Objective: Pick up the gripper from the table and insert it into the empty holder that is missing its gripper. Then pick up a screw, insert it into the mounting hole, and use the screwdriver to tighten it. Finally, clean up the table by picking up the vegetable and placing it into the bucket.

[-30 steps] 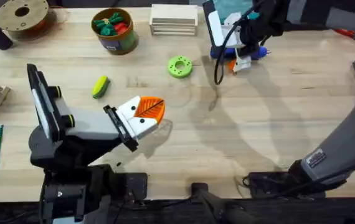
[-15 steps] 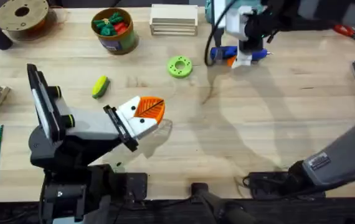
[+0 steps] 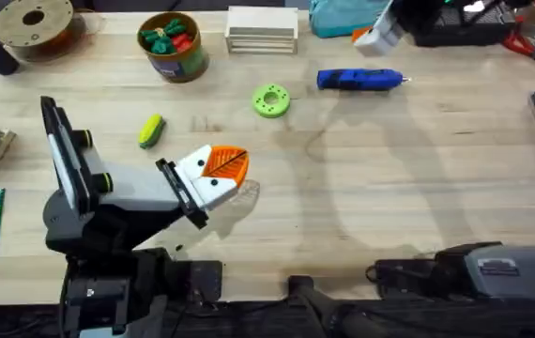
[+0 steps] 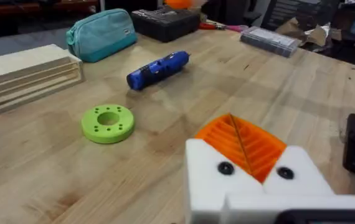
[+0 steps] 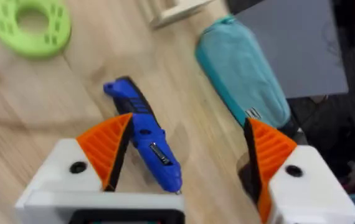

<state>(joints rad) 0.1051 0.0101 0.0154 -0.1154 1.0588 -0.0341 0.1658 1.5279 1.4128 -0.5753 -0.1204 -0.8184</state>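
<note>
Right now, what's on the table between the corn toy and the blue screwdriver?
The overhead view shows the green ring disc lying between the vegetable and the screwdriver; otherwise it's bare wooden table.

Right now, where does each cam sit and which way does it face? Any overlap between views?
Overhead: above the arm bases, looking down and forward over the table; the left arm with its claw shows at lower left.
Left wrist: on the left arm, low, facing across the table at the green ring and blue screwdriver; its own claw shows.
Right wrist: raised, looking down on the screwdriver between its open claw.
Shared: all three show the screwdriver and green ring.
</note>
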